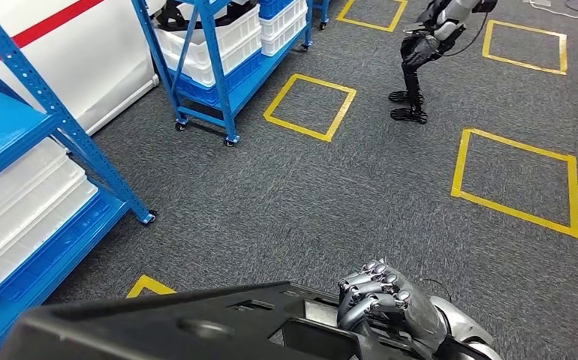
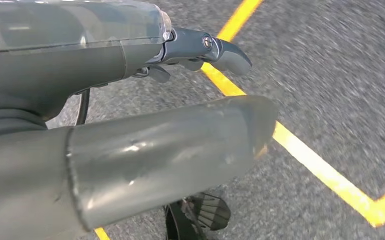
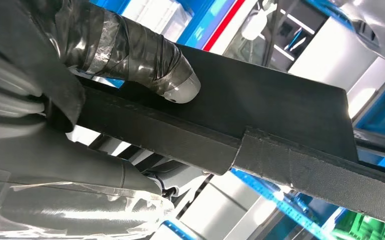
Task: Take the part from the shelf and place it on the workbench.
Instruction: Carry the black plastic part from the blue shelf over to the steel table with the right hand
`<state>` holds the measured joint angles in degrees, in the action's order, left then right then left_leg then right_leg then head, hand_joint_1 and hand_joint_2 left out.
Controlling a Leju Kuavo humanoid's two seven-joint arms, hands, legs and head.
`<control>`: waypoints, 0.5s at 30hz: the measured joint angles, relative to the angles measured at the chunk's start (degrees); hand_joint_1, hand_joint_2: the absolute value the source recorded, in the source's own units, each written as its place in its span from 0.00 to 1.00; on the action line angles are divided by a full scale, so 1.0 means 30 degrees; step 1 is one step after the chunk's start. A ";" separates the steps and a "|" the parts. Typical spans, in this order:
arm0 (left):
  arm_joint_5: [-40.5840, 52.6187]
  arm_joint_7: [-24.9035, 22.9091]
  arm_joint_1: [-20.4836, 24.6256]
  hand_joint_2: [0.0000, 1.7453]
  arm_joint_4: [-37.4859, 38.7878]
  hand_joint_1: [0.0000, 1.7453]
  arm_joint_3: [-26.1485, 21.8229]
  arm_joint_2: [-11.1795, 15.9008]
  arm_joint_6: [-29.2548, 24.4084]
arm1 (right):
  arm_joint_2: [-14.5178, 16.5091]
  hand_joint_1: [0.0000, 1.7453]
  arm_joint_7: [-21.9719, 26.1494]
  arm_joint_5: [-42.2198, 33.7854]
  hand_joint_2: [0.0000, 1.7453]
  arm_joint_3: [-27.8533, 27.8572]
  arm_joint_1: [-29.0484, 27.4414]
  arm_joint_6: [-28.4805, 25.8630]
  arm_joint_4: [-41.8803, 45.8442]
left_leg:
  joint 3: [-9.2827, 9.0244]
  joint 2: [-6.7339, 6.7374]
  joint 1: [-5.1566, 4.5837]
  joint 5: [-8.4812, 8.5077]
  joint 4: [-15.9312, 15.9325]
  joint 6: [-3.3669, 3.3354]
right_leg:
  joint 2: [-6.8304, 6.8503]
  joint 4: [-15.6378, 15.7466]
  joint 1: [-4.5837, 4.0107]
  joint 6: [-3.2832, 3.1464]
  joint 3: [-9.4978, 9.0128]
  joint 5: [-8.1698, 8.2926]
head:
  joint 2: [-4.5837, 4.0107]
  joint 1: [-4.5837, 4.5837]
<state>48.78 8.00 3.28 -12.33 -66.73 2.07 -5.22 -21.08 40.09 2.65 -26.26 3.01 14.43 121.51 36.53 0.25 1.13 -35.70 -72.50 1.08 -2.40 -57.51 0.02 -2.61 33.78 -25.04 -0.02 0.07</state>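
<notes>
Blue shelves left, second robot ahead, yellow floor squares

You see a matte black part held by the silver-grey right hand. The carpet is speckled dark grey with yellow taped squares. Blue shelving carries white bins. The left hand is grey.
</notes>
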 joint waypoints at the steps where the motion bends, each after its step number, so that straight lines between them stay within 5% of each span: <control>1: 0.0029 0.0091 -0.0006 0.00 0.0000 0.00 0.0000 0.0000 -0.0002 | 0.0056 1.00 -0.0002 -0.0051 1.00 -0.0045 0.0024 0.0000 0.0002 | -0.0267 -0.0088 0.0001 0.0705 0.0790 -0.0051 | -0.0261 -0.0016 -0.0020 0.0006 -0.0041 -0.0005 | 0.0002 0.0002; 4: 0.0095 0.0191 0.0003 0.00 0.0002 0.00 0.0000 0.0064 0.0009 | 0.0235 1.00 -0.0002 -0.0116 1.00 -0.0200 0.0165 -0.0002 0.0015 | -0.1816 -0.1137 0.0014 0.2606 0.4543 -0.0236 | -0.0973 -0.0068 -0.0049 0.0147 -0.0137 -0.0040 | 0.0002 -0.0002; 6: 0.0151 0.0105 0.0015 0.00 0.0002 0.00 0.0000 0.0109 -0.0005 | 0.0317 1.00 -0.0004 -0.0142 1.00 -0.0311 0.0213 -0.0015 0.0022 | -0.2158 -0.1484 -0.0055 0.2693 0.5350 -0.0350 | -0.1386 -0.0070 0.0012 0.0388 -0.0068 -0.0021 | 0.0000 -0.0005; 8: 0.0247 -0.0061 0.0055 0.00 0.0000 0.00 0.0000 0.0113 -0.0080 | 0.0353 1.00 -0.0009 -0.0122 1.00 -0.0382 0.0156 -0.0038 0.0053 | -0.2245 -0.1038 -0.0082 0.2795 0.5467 -0.0564 | -0.1633 -0.0087 0.0096 0.0646 0.0037 0.0014 | -0.0002 -0.0005; 10: 0.0331 -0.0212 0.0052 0.00 0.0000 0.00 0.0000 0.0109 -0.0146 | 0.0359 1.00 -0.0011 -0.0084 1.00 -0.0442 0.0060 -0.0055 0.0122 | -0.2316 -0.0552 -0.0030 0.2930 0.5618 -0.0828 | -0.0865 -0.0959 0.0076 0.0801 0.0482 -0.0553 | -0.0002 -0.0016; 12: 0.0359 -0.0299 -0.0054 0.00 0.0000 0.00 0.0000 0.0097 -0.0171 | 0.0360 1.00 -0.0013 -0.0071 1.00 -0.0490 -0.0017 -0.0058 0.0164 | -0.2324 -0.0051 -0.0063 0.2938 0.5660 -0.0976 | 0.0240 -0.3183 0.0098 0.0921 0.1569 -0.1820 | -0.0002 -0.0025; 14: 0.0368 -0.0325 -0.0140 0.00 0.0000 0.00 0.0000 0.0086 -0.0193 | 0.0362 1.00 -0.0016 -0.0065 1.00 -0.0522 -0.0095 -0.0058 0.0164 | -0.2314 0.0464 -0.0114 0.2890 0.5648 -0.0996 | 0.0593 -0.5351 0.0197 0.1057 0.2659 -0.2657 | -0.0002 -0.0022; 15: 0.0373 -0.0332 -0.0146 0.00 0.0000 0.00 0.0000 0.0082 -0.0202 | 0.0362 1.00 -0.0016 -0.0062 1.00 -0.0542 -0.0133 -0.0058 0.0164 | -0.2328 0.0738 -0.0130 0.2852 0.5641 -0.0978 | 0.0674 -0.5629 0.0243 0.1101 0.2795 -0.2578 | -0.0002 -0.0022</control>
<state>49.90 7.00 2.85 -12.33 -66.73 2.31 -5.82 -19.99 40.04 2.46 -27.89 2.61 14.25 122.01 29.54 2.47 0.74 -27.14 -55.58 -1.85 -0.38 -74.40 0.74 0.70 42.16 -32.77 -0.02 0.01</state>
